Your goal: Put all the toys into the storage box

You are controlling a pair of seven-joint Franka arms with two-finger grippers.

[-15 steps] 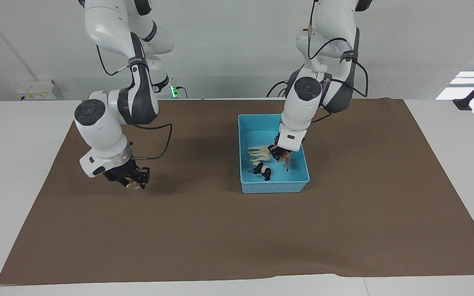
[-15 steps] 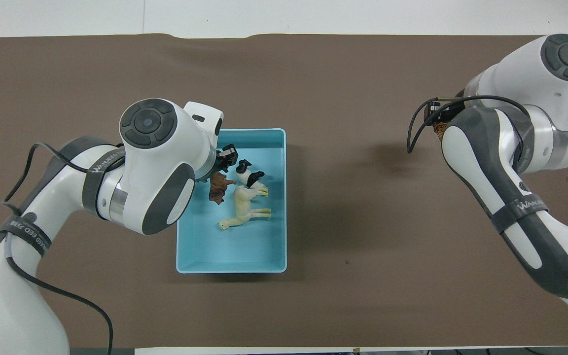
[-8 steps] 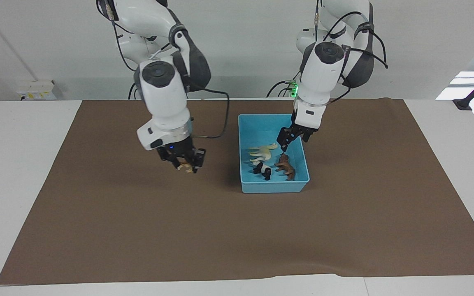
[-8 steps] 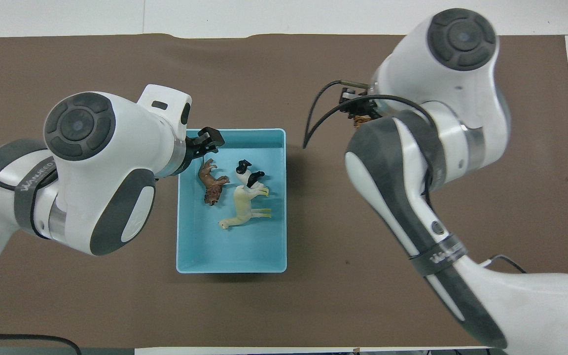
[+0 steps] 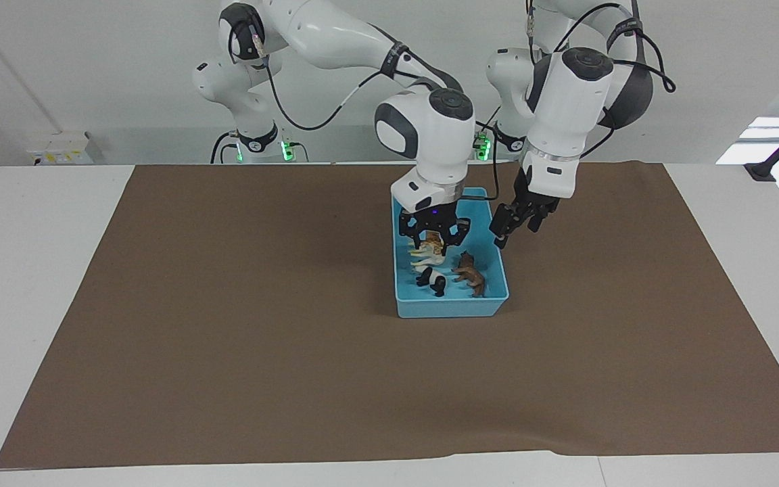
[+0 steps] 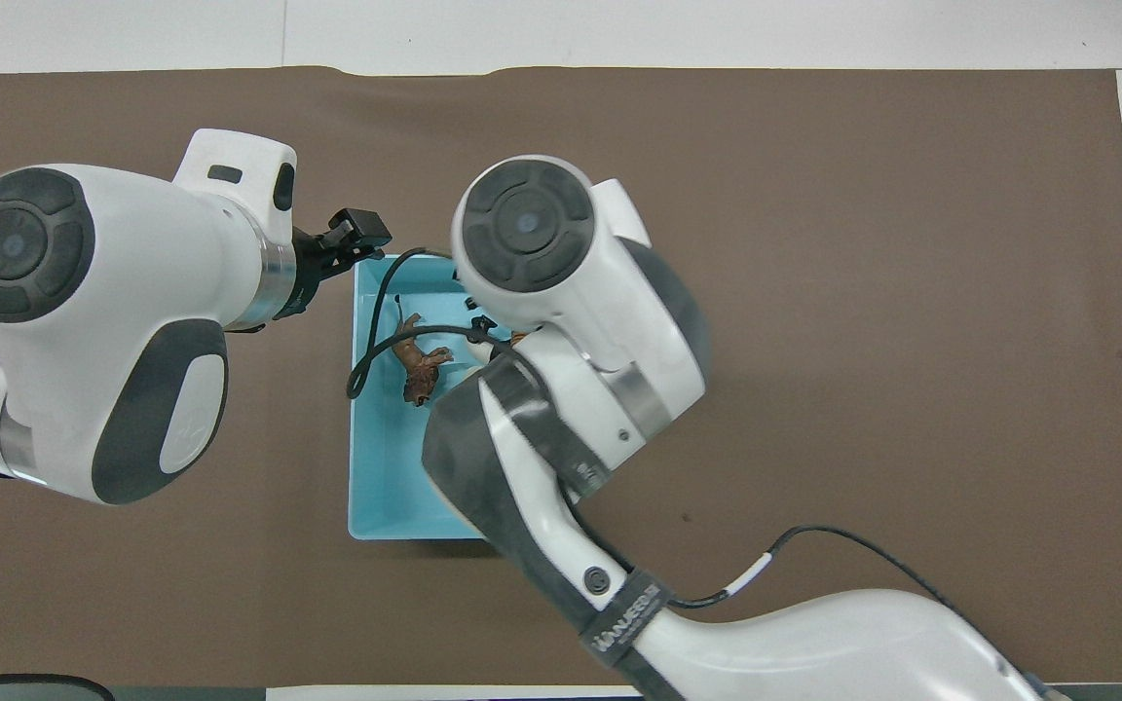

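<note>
Over the storage box [image 5: 449,308]: right gripper [image 5: 434,239] apparently clamped on tiger [image 5: 433,238] | left gripper [image 5: 512,225] at its rim on the left arm's side, fingers apart, empty.

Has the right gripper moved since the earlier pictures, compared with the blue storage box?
Yes. The right gripper, with the tiger between its fingers, came from the right arm's end of the brown mat to over the storage box.

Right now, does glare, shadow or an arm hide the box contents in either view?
Overhead view: the right arm covers most of the storage box, and only the brown animal and part of the panda show inside. Facing view: no glare on the box, soft shadows only, panda and cream animal visible.
</note>
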